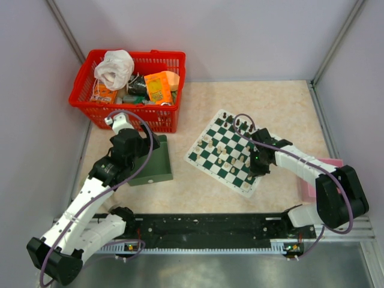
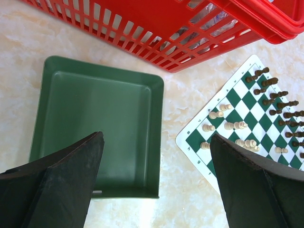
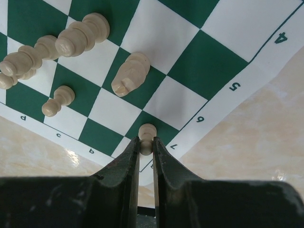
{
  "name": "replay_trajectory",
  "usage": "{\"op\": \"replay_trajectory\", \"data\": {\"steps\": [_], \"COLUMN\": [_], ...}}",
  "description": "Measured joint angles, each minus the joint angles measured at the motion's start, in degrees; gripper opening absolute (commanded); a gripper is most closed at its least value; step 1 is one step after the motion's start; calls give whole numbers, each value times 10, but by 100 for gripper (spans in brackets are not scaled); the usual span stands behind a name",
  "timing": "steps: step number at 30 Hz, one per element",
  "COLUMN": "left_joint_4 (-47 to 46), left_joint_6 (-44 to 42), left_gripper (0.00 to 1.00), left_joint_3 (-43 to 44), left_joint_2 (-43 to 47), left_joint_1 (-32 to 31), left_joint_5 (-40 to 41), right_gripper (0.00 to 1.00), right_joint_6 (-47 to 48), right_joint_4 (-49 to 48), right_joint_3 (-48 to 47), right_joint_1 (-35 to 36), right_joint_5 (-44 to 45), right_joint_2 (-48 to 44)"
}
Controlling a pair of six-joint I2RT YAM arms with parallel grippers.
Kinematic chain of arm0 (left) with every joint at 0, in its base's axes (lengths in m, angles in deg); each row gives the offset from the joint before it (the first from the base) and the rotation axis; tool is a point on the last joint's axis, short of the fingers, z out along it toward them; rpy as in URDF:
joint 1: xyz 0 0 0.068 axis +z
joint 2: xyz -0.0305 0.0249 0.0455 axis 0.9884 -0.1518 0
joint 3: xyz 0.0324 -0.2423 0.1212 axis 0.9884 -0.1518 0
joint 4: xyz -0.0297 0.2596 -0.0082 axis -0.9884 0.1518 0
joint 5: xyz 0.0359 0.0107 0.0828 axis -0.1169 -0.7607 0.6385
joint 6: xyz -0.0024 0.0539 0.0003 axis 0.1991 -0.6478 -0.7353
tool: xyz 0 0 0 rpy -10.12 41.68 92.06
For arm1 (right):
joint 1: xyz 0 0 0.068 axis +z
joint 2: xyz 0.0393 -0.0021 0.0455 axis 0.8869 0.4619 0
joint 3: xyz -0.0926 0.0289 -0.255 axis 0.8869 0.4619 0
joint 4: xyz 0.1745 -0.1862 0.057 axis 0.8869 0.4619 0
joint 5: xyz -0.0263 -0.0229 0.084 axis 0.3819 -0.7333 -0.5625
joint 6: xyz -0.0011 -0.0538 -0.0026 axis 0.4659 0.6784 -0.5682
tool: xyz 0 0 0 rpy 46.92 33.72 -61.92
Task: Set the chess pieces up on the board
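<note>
The green and white board (image 1: 225, 153) lies tilted at the table's middle right, with black and cream chess pieces (image 1: 221, 150) spread over it. My right gripper (image 3: 146, 145) is shut on a cream pawn (image 3: 147, 134), held over the board's corner squares near the border marks 6 and 7. Beside it stand a cream knight (image 3: 130, 72), a small pawn (image 3: 57, 100) and taller cream pieces (image 3: 81, 34). My left gripper (image 2: 156, 171) hangs open with nothing in it, above the green tray (image 2: 99, 123). The board (image 2: 247, 118) shows to its right.
A red basket (image 1: 129, 90) full of packets and a white bag stands at the back left, close behind the green tray (image 1: 153, 161). A pink object (image 1: 312, 183) lies at the right edge under my right arm. Grey walls enclose the table.
</note>
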Motion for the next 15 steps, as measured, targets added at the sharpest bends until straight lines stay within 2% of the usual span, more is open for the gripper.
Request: {"op": "replay_trajectory", "data": {"steps": [15], "left_joint_4": [0], "left_joint_6": [0], "left_gripper": [99], "left_joint_3": [-4], "left_joint_2": [0], "left_joint_1": [0], "left_joint_5": [0], "right_gripper": [13], "right_joint_6": [0], "right_joint_4": [7], "right_joint_3": [0], "right_joint_1": [2], "right_joint_5": [3], "right_joint_2": [-3]}}
